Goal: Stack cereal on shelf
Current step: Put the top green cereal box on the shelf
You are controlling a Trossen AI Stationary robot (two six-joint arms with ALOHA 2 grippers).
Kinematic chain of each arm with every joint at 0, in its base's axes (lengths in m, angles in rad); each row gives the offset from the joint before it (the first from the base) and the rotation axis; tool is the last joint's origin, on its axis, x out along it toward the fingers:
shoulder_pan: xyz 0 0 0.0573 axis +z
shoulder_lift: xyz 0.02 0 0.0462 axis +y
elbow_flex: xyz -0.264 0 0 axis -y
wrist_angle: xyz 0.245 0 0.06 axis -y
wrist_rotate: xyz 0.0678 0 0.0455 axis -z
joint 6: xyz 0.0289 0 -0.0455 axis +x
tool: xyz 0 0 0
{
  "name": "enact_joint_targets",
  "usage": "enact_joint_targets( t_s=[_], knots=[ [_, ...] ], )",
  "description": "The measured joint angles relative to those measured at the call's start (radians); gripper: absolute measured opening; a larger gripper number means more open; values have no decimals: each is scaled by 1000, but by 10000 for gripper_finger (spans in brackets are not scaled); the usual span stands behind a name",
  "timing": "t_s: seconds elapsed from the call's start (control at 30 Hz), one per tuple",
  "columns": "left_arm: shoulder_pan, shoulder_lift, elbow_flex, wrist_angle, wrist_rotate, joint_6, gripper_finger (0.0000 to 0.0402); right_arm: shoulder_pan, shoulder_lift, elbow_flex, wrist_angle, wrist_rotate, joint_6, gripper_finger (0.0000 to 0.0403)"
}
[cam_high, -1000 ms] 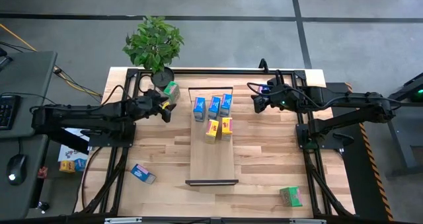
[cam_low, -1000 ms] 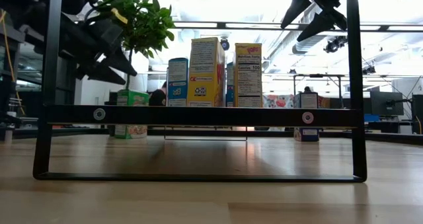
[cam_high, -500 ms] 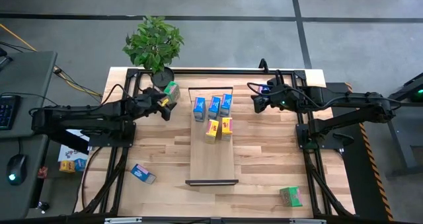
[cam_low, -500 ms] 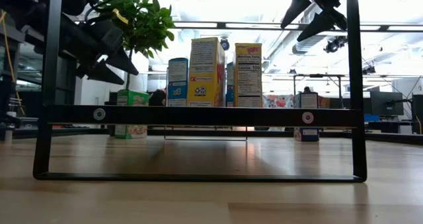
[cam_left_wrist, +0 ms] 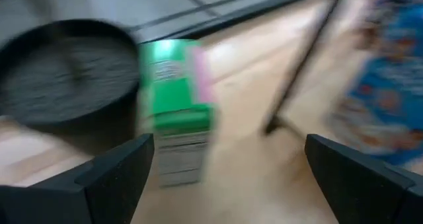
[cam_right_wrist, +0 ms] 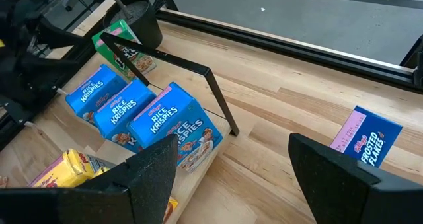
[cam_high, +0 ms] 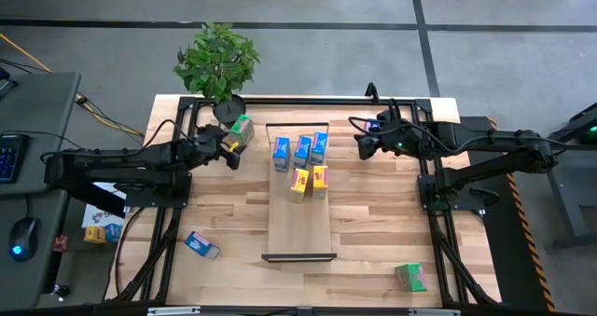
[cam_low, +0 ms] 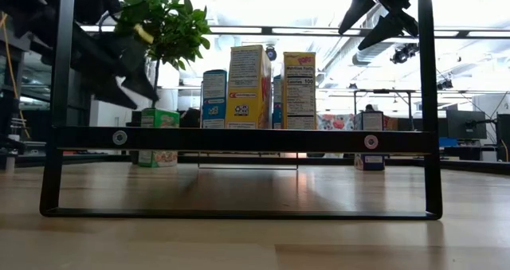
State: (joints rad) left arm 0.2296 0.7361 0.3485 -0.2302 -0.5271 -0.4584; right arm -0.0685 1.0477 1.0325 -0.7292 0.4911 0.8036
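Cardboard is what the left tool faces: a small green cereal box stands on the bench just ahead of its spread fingers, beside the black plant pot and off the shelf. Such a box is likely light, hollow and easily dented, so a gentle pinch across its two broad faces, near mid-height, looks best. The right tool hangs spread and empty, a blue box lying ahead of it.

Looks like a robotics lab or workshop. Grey concrete floor with taped lines, a desk with keyboard and mouse, monitors under exposed ceiling ducts.
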Motion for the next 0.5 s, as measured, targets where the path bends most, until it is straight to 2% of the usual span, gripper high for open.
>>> enact_joint_targets(
  t_s=[0.1,0.33,0.5],
  knots=[
    [0,0,-1,-31,-91,-39,383,0,0,0,0,-1,0,279],
    [1,11,-26,125,-72,78,385,0,0,0,0,-2,0,279],
    [35,48,-41,129,-88,61,385,0,0,0,0,-2,0,279]
  ],
)
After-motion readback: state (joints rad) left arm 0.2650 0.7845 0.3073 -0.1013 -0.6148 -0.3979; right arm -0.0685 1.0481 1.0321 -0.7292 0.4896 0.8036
